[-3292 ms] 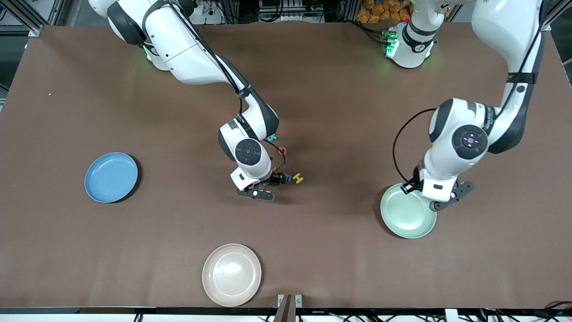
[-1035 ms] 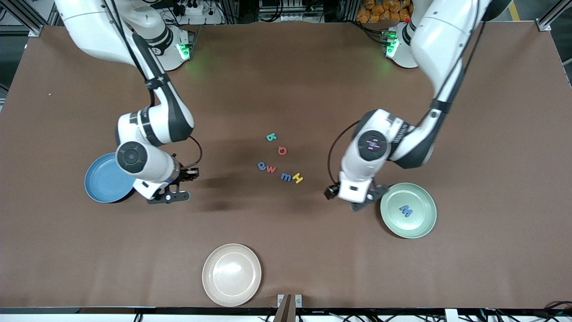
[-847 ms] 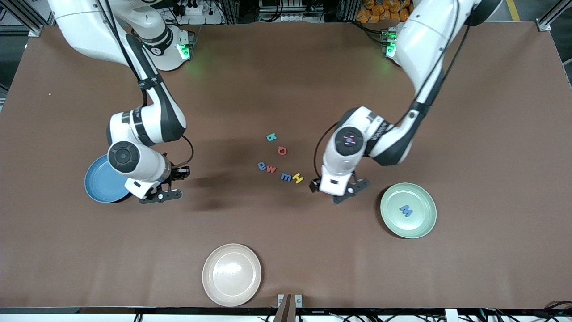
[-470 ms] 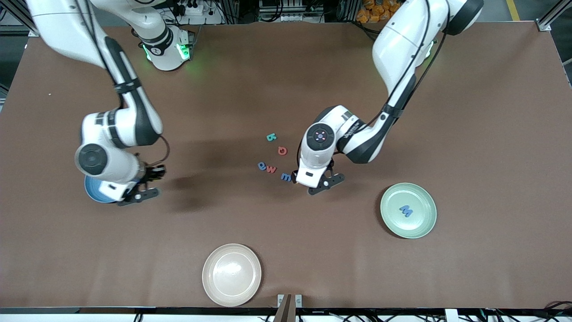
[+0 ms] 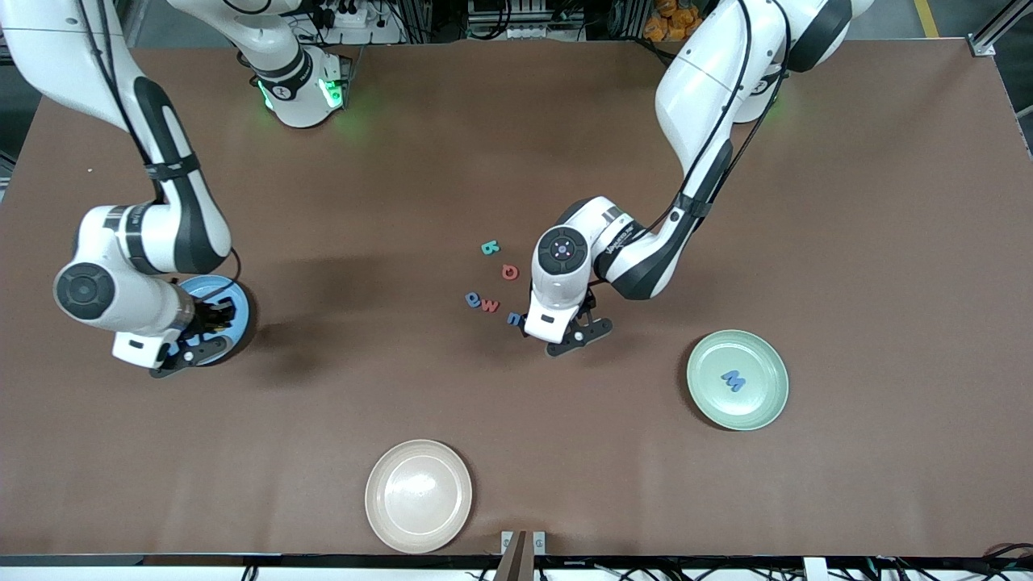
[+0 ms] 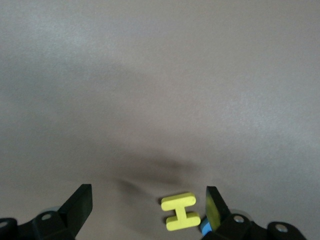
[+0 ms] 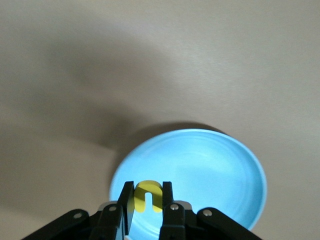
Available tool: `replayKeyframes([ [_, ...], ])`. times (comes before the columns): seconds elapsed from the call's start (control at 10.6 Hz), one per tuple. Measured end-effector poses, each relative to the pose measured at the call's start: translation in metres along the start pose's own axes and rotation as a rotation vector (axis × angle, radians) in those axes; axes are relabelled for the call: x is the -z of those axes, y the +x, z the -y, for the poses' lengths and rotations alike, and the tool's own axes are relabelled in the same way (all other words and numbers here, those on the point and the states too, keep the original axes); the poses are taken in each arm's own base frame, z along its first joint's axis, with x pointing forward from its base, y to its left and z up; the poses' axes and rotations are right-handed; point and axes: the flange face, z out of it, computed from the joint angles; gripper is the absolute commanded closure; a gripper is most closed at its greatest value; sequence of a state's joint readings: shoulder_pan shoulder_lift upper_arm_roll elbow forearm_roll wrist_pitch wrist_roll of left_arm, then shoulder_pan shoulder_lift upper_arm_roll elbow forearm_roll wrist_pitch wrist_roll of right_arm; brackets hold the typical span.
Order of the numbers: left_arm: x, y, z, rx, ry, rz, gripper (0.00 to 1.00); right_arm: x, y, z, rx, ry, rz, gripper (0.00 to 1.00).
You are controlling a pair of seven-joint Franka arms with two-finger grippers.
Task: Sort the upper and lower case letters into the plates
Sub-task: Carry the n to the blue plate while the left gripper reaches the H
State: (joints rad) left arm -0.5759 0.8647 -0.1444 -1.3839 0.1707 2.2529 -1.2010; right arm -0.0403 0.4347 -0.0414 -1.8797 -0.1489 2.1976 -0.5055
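Since the earlier frame, the right gripper (image 5: 211, 316) has travelled to hover over the blue plate (image 7: 200, 170), and the left gripper (image 6: 145, 210) has reached the letter cluster. The right fingers (image 7: 126, 200) are clenching a yellow lowercase letter (image 7: 148, 196) above that plate. The left fingers (image 6: 80, 202) are spread wide around the yellow H (image 6: 181, 211) lying on the surface (image 5: 516, 161). A blue M (image 5: 733, 380) is lying in the mint green plate (image 5: 754, 407).

Both arms are showing glossy white shells, black joint bands, black cables, green-lit bases and black fingers (image 7: 125, 205).
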Motion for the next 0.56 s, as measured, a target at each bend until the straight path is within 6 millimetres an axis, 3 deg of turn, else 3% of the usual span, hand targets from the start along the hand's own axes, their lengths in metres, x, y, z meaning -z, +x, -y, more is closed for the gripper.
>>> replayKeyframes([
  [0.09, -0.004, 0.000, -0.001, 0.000, 0.001, 0.002, 0.00, -0.002, -0.008, -0.015, 0.039, -0.013, -0.013, 0.80],
  [0.19, -0.008, -0.001, -0.002, -0.001, 0.003, 0.004, 0.00, -0.008, -0.017, -0.031, 0.072, -0.015, -0.021, 0.25],
  [0.28, -0.012, -0.003, -0.005, -0.003, 0.001, 0.005, 0.00, -0.015, -0.026, -0.044, 0.087, -0.010, -0.019, 0.00],
  [0.47, -0.016, -0.006, -0.011, 0.001, -0.003, 0.004, 0.00, -0.029, -0.033, -0.047, 0.091, 0.022, 0.009, 0.00],
  [0.56, -0.018, -0.007, -0.011, 0.006, -0.003, 0.005, 0.00, -0.032, -0.029, -0.034, 0.094, 0.067, 0.026, 0.00],
])
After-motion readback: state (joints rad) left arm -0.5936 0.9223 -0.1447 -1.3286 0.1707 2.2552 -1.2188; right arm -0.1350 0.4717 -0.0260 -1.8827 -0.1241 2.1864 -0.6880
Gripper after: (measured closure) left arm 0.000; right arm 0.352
